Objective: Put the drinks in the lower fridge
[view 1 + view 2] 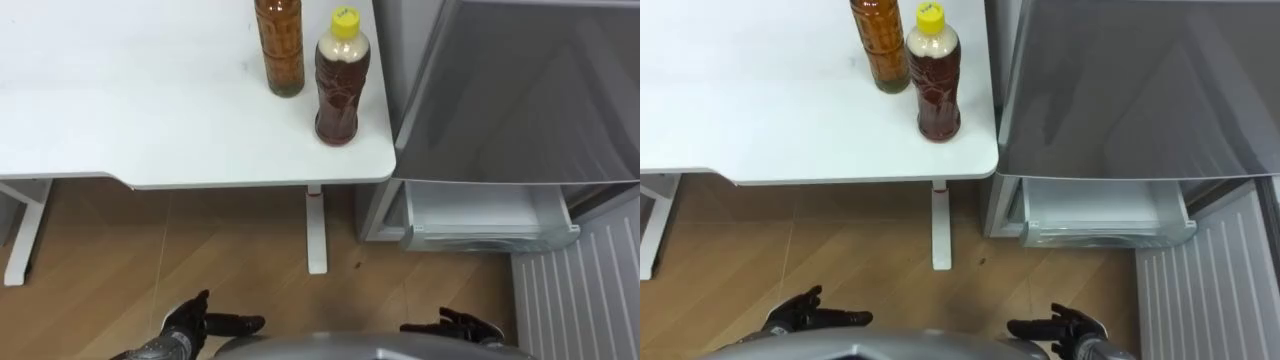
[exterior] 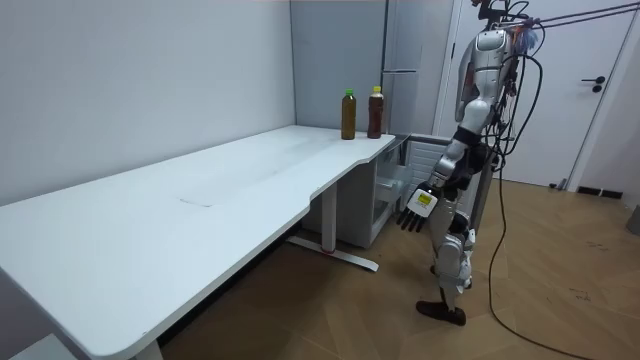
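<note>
Standing bottles (image 1: 343, 85) of brown drink

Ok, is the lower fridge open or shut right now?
Open. Its white drawer sits exposed below the grey upper door, and the ribbed lower door is swung aside to the right.

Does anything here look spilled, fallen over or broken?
Nothing stands out. The yellow-capped brown drink bottle and the amber drink bottle beside it stand upright near the corner of the white table, with no spill around them. The lower fridge's white drawer is pulled out, which suits the task. The left hand and right hand hang open.
</note>
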Motion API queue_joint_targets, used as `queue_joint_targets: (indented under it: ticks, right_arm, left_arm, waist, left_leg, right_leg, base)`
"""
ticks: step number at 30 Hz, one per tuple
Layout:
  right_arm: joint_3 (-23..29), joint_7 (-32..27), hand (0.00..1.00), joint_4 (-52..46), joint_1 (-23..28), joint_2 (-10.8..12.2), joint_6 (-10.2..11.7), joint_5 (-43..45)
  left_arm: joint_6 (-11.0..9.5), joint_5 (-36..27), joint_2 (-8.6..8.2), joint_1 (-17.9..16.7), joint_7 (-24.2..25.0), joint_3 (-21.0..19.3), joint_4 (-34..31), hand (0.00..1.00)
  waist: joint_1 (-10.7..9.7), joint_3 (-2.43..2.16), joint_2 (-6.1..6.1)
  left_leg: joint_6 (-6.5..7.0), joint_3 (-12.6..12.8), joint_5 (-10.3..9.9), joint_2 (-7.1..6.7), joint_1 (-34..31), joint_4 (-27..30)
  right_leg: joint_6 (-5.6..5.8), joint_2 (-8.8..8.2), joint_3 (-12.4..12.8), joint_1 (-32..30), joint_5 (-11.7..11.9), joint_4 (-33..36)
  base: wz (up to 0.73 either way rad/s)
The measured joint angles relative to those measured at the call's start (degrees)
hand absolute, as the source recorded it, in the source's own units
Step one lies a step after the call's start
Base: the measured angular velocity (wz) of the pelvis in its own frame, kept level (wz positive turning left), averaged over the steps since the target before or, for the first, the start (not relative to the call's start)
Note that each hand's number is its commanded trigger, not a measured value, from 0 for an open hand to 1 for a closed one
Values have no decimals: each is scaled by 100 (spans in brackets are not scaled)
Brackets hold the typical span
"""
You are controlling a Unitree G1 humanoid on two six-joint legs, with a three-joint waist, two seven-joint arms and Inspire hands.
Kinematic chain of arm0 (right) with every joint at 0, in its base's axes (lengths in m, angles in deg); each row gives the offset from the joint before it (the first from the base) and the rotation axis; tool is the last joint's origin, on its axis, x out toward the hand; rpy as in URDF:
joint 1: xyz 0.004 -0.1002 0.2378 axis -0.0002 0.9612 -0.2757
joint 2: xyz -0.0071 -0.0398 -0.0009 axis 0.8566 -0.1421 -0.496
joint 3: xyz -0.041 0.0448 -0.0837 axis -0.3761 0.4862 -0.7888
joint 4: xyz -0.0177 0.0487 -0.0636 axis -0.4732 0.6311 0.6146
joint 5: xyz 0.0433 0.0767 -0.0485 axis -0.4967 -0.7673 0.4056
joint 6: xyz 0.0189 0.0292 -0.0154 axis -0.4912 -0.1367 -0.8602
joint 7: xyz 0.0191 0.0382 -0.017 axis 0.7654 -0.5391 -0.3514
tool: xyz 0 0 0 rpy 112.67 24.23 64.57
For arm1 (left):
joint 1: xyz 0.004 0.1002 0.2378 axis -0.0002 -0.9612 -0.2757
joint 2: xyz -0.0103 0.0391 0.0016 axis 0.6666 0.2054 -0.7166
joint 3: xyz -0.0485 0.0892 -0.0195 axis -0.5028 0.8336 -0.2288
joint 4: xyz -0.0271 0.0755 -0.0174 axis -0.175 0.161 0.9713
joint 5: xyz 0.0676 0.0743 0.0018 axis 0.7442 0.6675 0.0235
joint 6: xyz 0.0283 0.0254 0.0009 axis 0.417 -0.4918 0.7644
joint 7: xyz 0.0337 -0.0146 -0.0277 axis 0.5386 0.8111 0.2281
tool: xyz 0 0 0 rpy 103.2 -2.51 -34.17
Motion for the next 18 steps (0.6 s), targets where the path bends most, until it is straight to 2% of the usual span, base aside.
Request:
queue_joint_targets:
  ticks: [8,11,13,18]
  right_arm:
    - [34,114,0,-8,-13,-11,-9,234]
    - [20,123,0,-5,-46,-11,-89,373]
    - [19,123,0,-3,-71,-10,-169,406]
    - [29,118,0,19,-74,-7,-251,406]
  left_arm:
    - [9,2,2,-33,-7,-88,43,0]
    - [61,-13,1,-74,-9,-199,85,0]
    - [148,-11,-3,-73,-21,-323,88,0]
    - [169,-11,-13,-76,-104,-492,157,0]
  waist:
    - [19,-14,-27]
    - [41,-15,-59]
    - [52,-32,-70]
    - [50,-28,-73]
  left_leg:
    - [0,-2,0,0,4,-1]
    - [1,-1,-1,0,5,-6]
    - [0,-2,-1,0,7,-6]
    - [0,-17,-1,0,57,-5]
  right_leg:
    - [0,-1,8,-2,0,6]
    - [0,1,9,-4,0,0]
    - [-1,1,9,-4,0,1]
    - [-1,1,-1,54,1,1]
  base:
    - [0]
    - [0]
    - [0]
    - [0]
